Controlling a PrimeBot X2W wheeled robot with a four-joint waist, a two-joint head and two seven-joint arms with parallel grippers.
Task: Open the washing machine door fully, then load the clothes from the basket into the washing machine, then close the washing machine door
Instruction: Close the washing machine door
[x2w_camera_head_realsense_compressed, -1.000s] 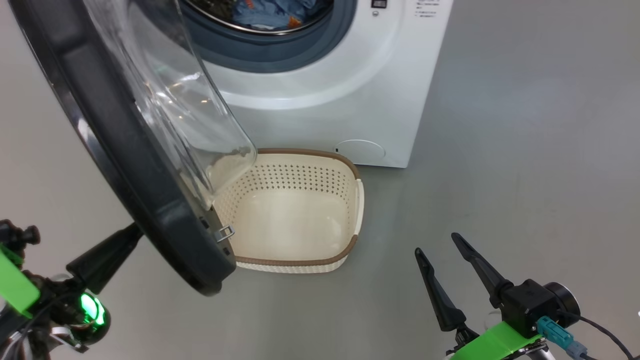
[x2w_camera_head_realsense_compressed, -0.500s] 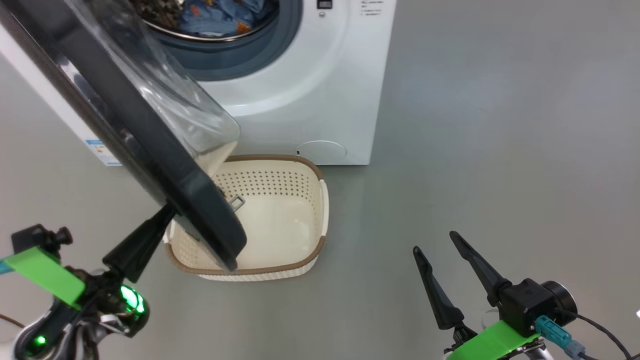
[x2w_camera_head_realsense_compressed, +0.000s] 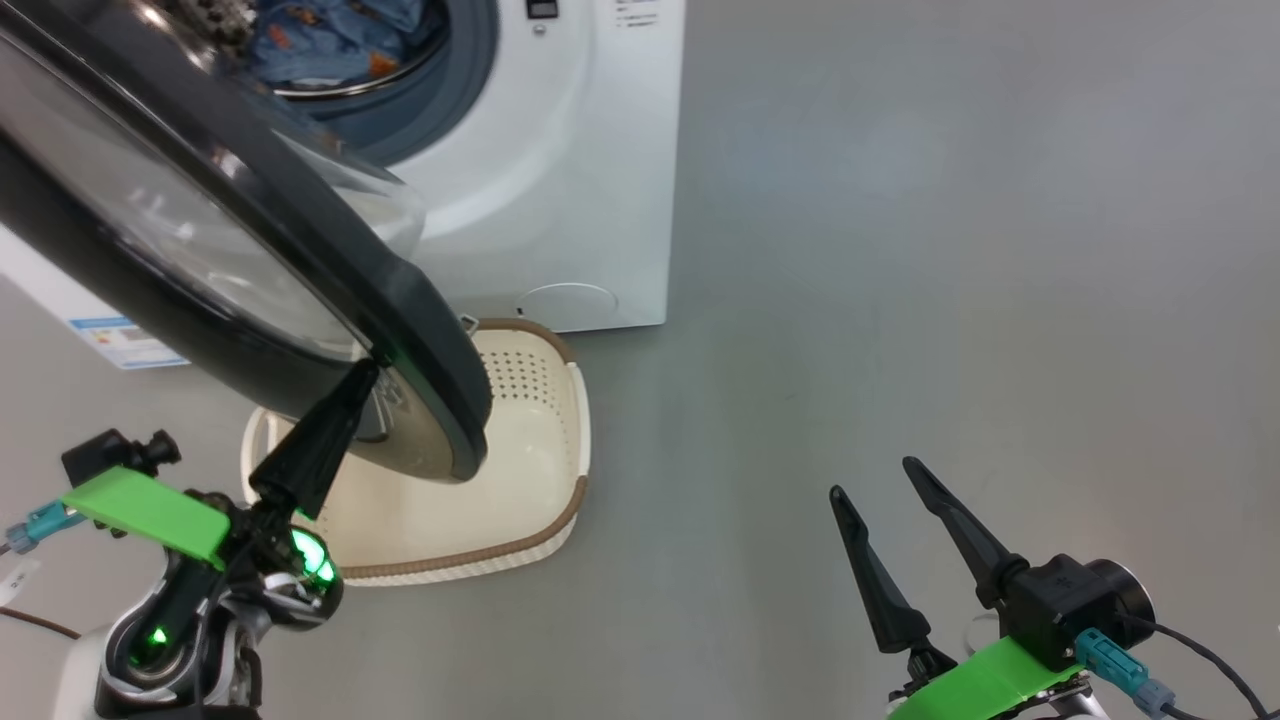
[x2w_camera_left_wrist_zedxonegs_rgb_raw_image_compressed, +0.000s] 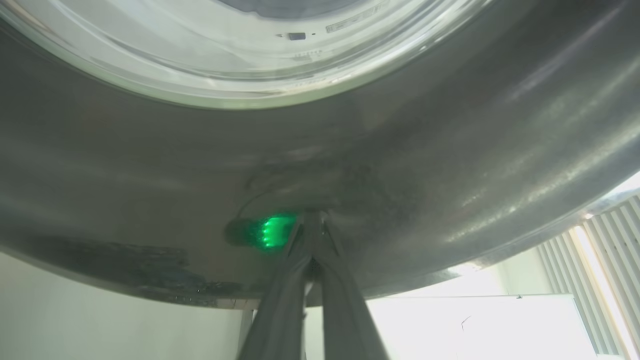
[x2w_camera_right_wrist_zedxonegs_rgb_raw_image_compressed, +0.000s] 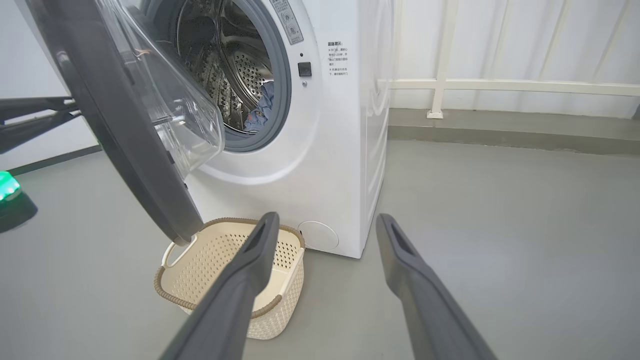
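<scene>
The washing machine door (x2w_camera_head_realsense_compressed: 400, 320) stands part-way open, hinged at the left of the washing machine (x2w_camera_head_realsense_compressed: 580, 200). Its free edge hangs over the basket (x2w_camera_head_realsense_compressed: 500, 480). The first two steps look done. Light-blue clothes (x2w_camera_head_realsense_compressed: 320, 50) lie inside the steel drum, and the basket sits empty on the grey floor (x2w_camera_head_realsense_compressed: 900, 250), just in front of the machine's lower panel. What remains, as I judge it, is the closing: the door is far from latched, with its glass bowl clear of the rubber ring in the right wrist view.

The left claw (x2w_camera_head_realsense_compressed: 365, 378) has its fingers pressed together into one point, and in the left wrist view the tips rest against the door's glossy outer face, below the window. It pinches nothing and reads as a push. The right claw (x2w_camera_head_realsense_compressed: 872, 478) hangs spread and empty over the floor, well apart from the machine, at the lower right.

Compared with a second ago, the machine and the basket sit further left in the head view, which is the camera turning. Measured against the basket, though, the door's free edge now covers much more of it, and the door shows its outer face rather than its edge, so it has swung toward the opening. The left claw has moved across from beside the rim onto the door. The right claw holds the same pose.
</scene>
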